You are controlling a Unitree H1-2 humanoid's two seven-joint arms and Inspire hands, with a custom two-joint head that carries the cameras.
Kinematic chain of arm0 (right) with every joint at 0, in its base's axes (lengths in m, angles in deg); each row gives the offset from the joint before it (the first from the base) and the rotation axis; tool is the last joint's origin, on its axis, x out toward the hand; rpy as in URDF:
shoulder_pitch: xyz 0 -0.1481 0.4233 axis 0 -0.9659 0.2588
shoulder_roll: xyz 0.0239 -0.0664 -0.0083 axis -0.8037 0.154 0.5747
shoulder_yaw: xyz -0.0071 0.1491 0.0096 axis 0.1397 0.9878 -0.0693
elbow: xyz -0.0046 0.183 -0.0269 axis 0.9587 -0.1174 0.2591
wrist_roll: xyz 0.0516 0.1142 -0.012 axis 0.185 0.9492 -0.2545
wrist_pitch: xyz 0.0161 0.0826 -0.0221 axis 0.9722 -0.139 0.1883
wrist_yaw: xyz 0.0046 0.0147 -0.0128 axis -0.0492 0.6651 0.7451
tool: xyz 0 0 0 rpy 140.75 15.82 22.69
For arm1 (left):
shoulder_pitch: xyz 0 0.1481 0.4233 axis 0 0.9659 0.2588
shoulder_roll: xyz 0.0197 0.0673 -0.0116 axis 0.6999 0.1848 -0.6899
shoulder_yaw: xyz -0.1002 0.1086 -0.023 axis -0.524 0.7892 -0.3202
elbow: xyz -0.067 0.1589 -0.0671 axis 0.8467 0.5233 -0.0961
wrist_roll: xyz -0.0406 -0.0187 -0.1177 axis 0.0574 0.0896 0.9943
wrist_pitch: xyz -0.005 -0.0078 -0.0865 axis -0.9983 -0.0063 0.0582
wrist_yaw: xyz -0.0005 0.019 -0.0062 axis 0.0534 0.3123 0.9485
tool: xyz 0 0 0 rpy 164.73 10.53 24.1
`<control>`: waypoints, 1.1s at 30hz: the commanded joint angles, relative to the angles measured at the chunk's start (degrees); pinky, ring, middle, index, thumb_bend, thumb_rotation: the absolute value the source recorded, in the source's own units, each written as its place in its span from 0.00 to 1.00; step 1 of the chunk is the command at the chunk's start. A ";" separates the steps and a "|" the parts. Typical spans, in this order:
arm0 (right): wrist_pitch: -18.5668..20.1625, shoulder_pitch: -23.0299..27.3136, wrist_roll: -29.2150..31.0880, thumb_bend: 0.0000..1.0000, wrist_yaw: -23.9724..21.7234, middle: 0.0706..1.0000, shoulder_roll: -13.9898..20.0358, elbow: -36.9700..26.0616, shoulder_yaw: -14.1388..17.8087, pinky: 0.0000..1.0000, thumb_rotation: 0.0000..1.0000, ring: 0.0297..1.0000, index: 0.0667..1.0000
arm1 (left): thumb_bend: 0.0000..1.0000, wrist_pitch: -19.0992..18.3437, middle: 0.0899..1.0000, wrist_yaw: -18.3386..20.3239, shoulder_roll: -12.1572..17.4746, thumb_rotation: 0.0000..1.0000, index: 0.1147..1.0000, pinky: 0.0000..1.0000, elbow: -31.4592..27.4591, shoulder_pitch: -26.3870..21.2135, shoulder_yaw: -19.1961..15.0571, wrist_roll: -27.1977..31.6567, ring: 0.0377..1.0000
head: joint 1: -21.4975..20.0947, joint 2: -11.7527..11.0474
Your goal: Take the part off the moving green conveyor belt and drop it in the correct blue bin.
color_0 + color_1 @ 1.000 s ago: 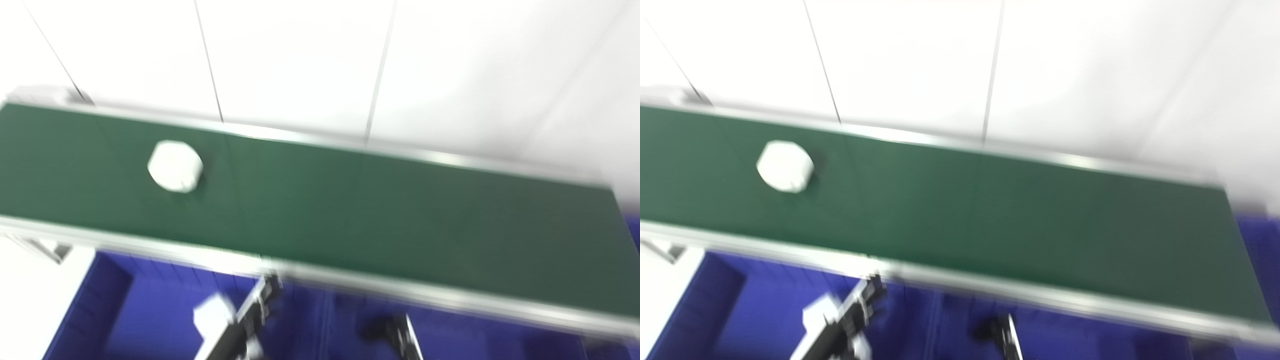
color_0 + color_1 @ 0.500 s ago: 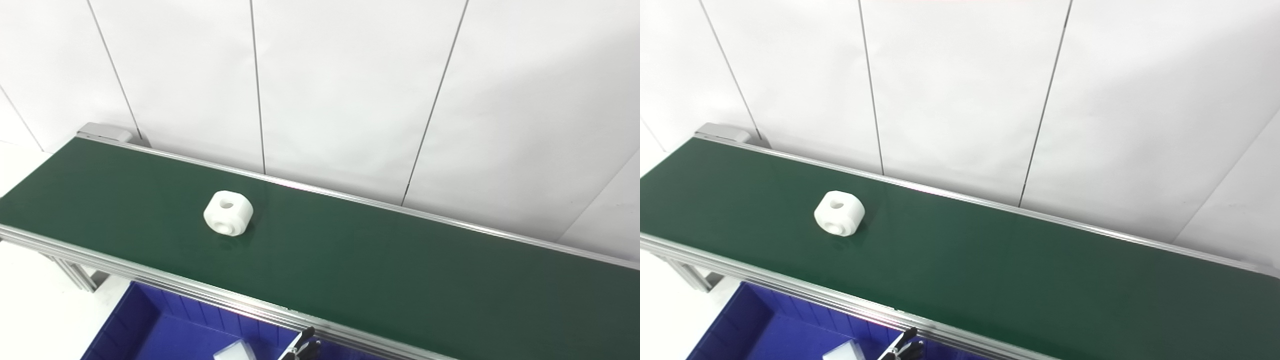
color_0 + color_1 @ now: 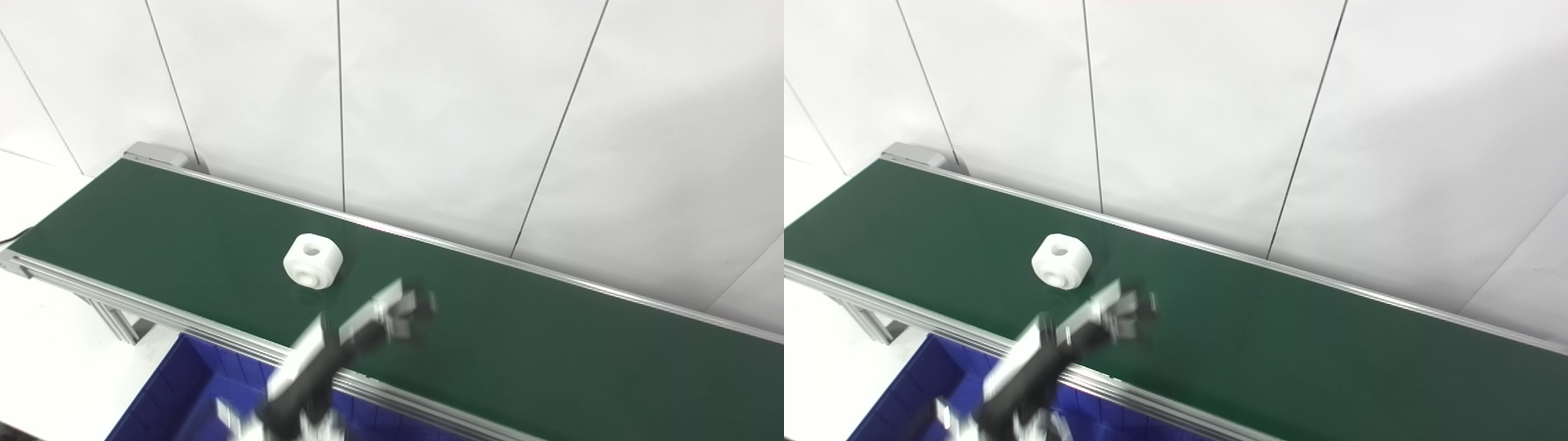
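Observation:
A white block-like part [image 3: 313, 260] with a round hole in its top and another in its near side lies on the green conveyor belt [image 3: 551, 343], left of the middle; it also shows in the right eye view [image 3: 1062, 260]. My left hand [image 3: 404, 309] is blurred with motion and hovers over the belt, to the right of the part and nearer to me, not touching it. It holds nothing, but the blur hides how its fingers stand. It also shows in the right eye view [image 3: 1124, 315]. My right hand is out of view.
A blue bin [image 3: 184, 398] sits below the belt's near edge at the bottom left. The belt's aluminium rail [image 3: 184, 321] runs along the near side. A white panelled wall [image 3: 429, 110] stands right behind the belt.
My left arm has risen from below the belt's near edge to over the belt beside the part. The part has moved a little right along the belt. The camera has shifted.

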 commanded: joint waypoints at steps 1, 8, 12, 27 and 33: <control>-3.17 0.00 -0.37 0.92 -0.26 0.99 -0.70 -0.87 0.31 1.00 0.99 0.96 1.00 | 1.00 -2.15 0.95 0.95 3.08 0.66 0.98 0.71 0.71 -4.86 -2.06 -3.42 0.90 | -0.32 0.27; -3.16 -0.45 -0.46 0.94 -0.91 0.98 -1.04 -1.56 0.23 1.00 0.99 0.97 1.00 | 0.98 -3.23 0.98 2.62 10.20 0.54 0.96 0.76 8.86 -18.89 -2.67 -15.10 0.94 | -0.64 1.29; -3.15 -0.61 -0.59 0.93 -1.05 0.98 -1.25 -1.97 0.13 1.00 0.99 0.96 1.00 | 0.98 -1.71 0.95 2.70 13.11 0.55 0.96 0.72 14.81 -25.58 -0.78 -24.43 0.91 | -0.66 1.81; -3.16 -1.36 -1.38 0.91 -1.09 0.98 -1.83 -3.21 -0.25 0.97 1.00 0.94 1.00 | 1.00 -2.53 0.87 2.16 15.76 0.42 0.90 0.75 38.31 -40.37 10.58 -45.49 0.86 | -1.85 3.65; -3.16 -1.87 -2.23 0.91 -0.77 0.97 -1.64 -3.95 -0.60 0.95 1.00 0.94 1.00 | 1.00 -2.82 0.87 0.22 15.42 0.46 0.88 0.76 45.20 -41.37 14.21 -49.43 0.85 | -2.14 4.52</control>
